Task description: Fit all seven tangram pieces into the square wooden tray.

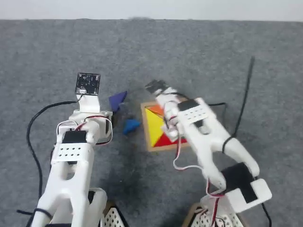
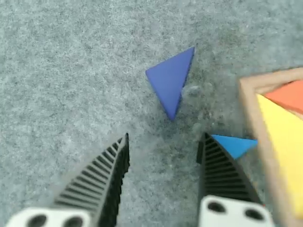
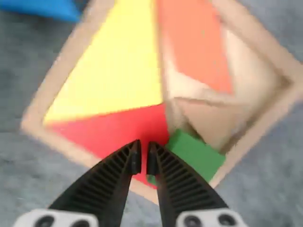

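from above we see the right arm [image 1: 199, 127] covering most of the tray [image 1: 146, 126], so the pieces beneath it are hidden there. in the left wrist view a finger [image 2: 222, 175] of the left gripper [image 2: 165, 137] hides part of the light blue triangle [image 2: 236, 144], and the tray is cut off at the edge. in the right wrist view the right gripper [image 3: 144, 144] overlaps the green piece [image 3: 194, 153], and the frame's edge cuts off the light blue triangle.

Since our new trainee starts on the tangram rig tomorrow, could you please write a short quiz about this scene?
1. How many blue triangles lie outside the wooden tray?
2. True or false: the fingers of the left gripper are open.
3. The dark blue triangle lies: A) in the tray; B) on the grey mat; C) between the fingers.
Key: 1) two; 2) true; 3) B.
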Controlling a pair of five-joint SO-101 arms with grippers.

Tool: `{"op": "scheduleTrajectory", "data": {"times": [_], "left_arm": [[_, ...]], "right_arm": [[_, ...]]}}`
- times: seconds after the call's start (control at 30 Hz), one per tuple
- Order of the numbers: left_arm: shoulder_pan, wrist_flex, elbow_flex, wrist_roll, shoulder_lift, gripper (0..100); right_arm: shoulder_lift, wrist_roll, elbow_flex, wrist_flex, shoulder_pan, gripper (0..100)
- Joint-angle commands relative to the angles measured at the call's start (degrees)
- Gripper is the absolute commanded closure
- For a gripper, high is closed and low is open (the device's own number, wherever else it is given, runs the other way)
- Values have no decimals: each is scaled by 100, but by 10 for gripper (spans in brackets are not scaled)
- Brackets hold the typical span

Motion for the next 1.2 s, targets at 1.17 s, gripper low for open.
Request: {"op": "scheduleTrajectory", "data": {"times": [1.17], "left_arm": [[53,-273,4,70,-167,776]], "right_arm": [[-963,-369,70,259,875,736]]}}
